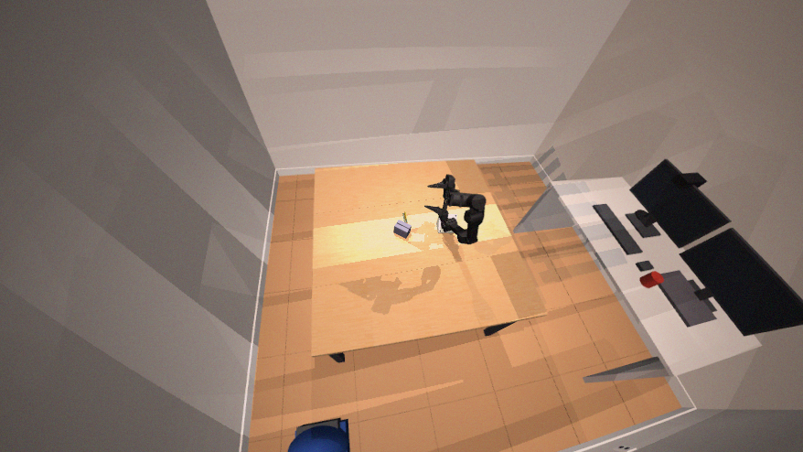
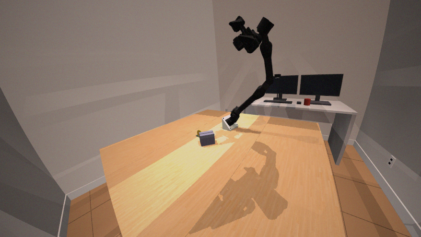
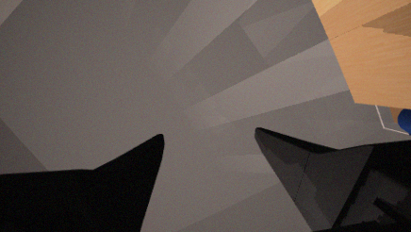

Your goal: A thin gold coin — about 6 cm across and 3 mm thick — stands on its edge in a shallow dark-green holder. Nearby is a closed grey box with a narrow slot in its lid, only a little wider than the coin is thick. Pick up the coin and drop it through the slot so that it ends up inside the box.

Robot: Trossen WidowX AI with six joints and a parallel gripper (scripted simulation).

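The gold coin [image 1: 404, 215] [image 2: 198, 133] stands on edge in its dark-green holder [image 2: 197, 136], just behind the box in the exterior view, which partly hides both. The closed grey box [image 1: 401, 230] [image 2: 207, 139] stands on the table with a dark slot line across its lid. My gripper [image 1: 426, 196] [image 2: 233, 33] [image 3: 210, 135] is open with nothing between its fingers. It is raised high above the table, well away from the coin and the box. The wrist view shows neither coin nor box.
The wooden table [image 1: 358, 326] [image 2: 158, 182] carries the arm's white base mount [image 1: 442, 224] [image 2: 225, 125]. A separate white desk [image 1: 623, 281] [image 2: 347, 109] holds monitors, keyboards and a red cup [image 1: 651, 279] [image 2: 307, 101]. A blue object [image 1: 318, 439] [image 3: 405, 122] is on the floor beyond the table.
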